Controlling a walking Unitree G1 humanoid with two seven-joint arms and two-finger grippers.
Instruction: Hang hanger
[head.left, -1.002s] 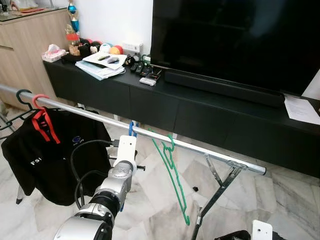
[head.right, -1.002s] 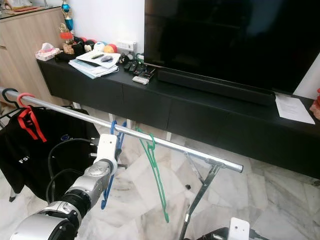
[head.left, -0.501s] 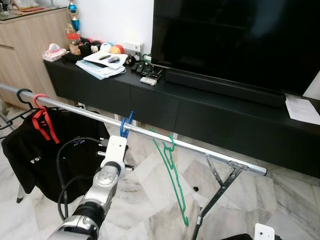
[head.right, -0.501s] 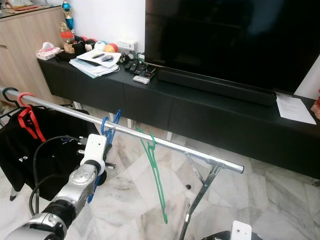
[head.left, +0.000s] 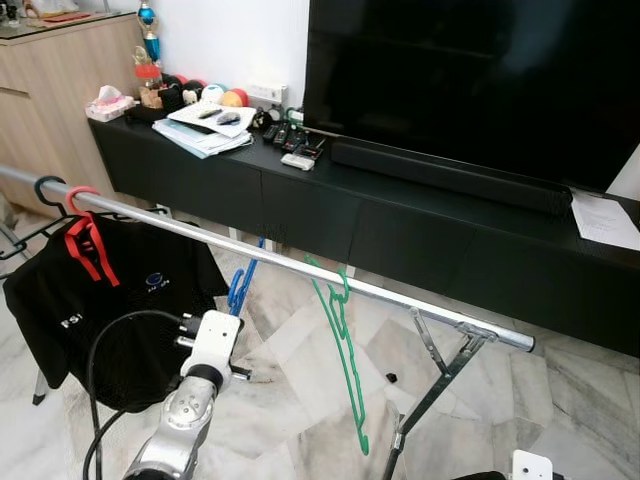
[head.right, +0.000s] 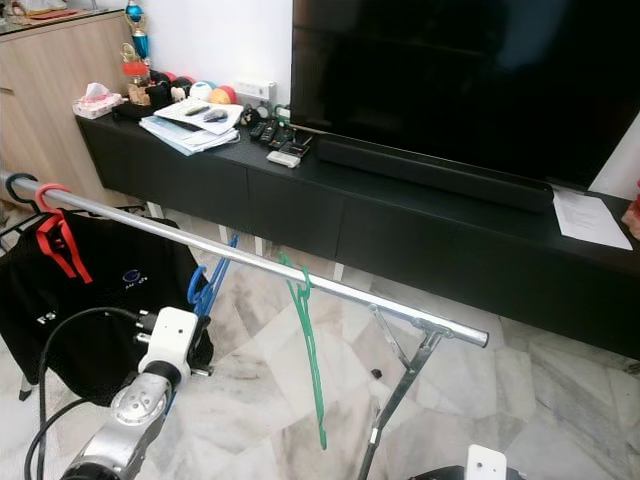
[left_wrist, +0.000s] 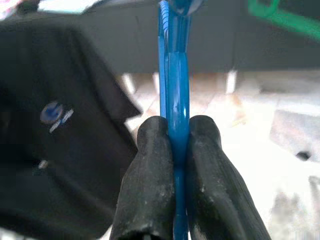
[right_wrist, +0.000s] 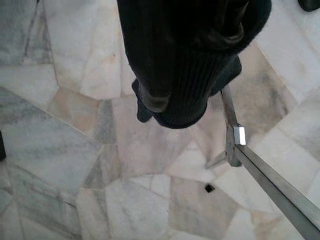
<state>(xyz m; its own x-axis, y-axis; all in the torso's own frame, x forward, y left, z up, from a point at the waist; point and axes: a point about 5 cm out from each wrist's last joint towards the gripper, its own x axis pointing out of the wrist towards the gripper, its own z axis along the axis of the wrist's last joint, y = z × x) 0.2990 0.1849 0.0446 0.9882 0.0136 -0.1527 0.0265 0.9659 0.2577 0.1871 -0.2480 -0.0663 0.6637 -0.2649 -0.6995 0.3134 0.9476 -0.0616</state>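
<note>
A blue hanger (head.left: 240, 285) is pinched edge-on between my left gripper's (left_wrist: 175, 131) two black fingers (left_wrist: 150, 165). It hangs just under the silver rail (head.left: 200, 235), left of a green hanger (head.left: 340, 330) hooked on that rail. The blue hanger's top reaches the rail; I cannot tell whether its hook is over it. My left wrist (head.left: 208, 345) sits low in front of the rail. My right arm (head.left: 527, 466) hangs idle at the lower right.
A black shirt (head.left: 90, 300) on a red hanger (head.left: 78, 200) fills the rail's left end. The rack's folding leg (head.left: 440, 380) stands at the right on marble floor. Behind are a black TV console (head.left: 400, 220), a television and a wooden cabinet (head.left: 50, 90).
My left arm has drawn back toward me. The blue hanger came with it.
</note>
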